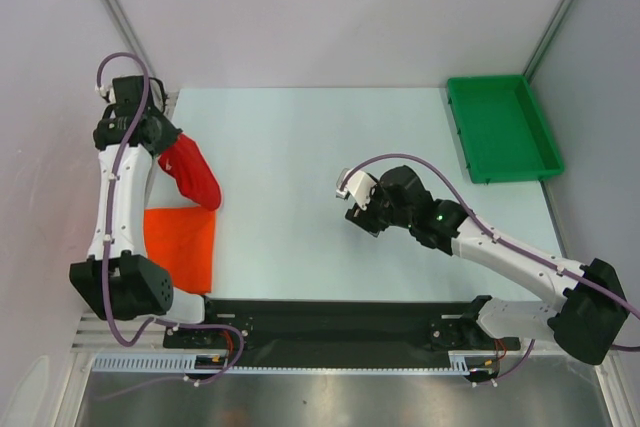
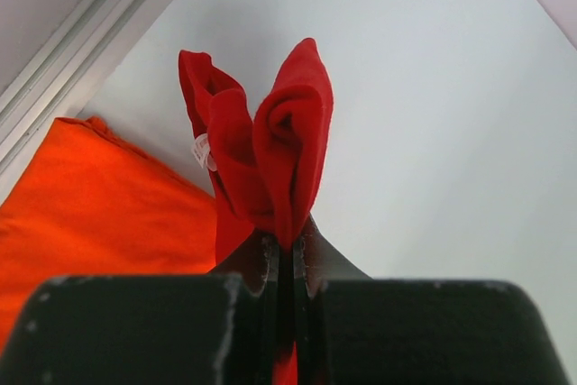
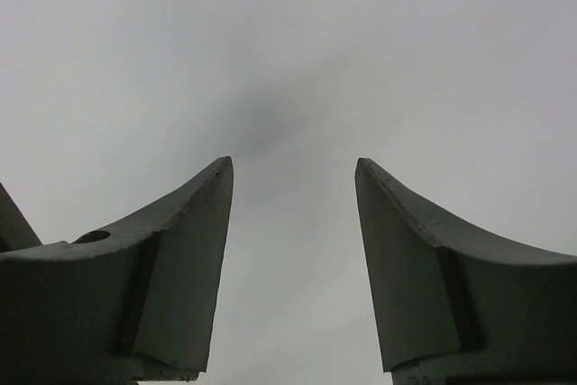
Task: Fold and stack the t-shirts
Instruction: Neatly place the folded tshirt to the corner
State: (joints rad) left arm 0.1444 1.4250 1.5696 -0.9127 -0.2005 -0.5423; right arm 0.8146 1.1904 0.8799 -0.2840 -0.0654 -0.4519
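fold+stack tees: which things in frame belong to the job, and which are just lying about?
Job:
- bright red cloth t-shirt, bunched, pinched in the left gripper
- orange cloth t-shirt, a flat folded rectangle beside the left arm
- right gripper, open, holding nothing

Lying about:
- green plastic tray, far right side, away from both arms

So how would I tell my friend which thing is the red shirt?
Look at the left side of the pale table. The red shirt is the crumpled bright red bundle pinched in the shut left claw there. Its neighbour, the orange shirt, lies flat in a neat rectangle on the table instead.
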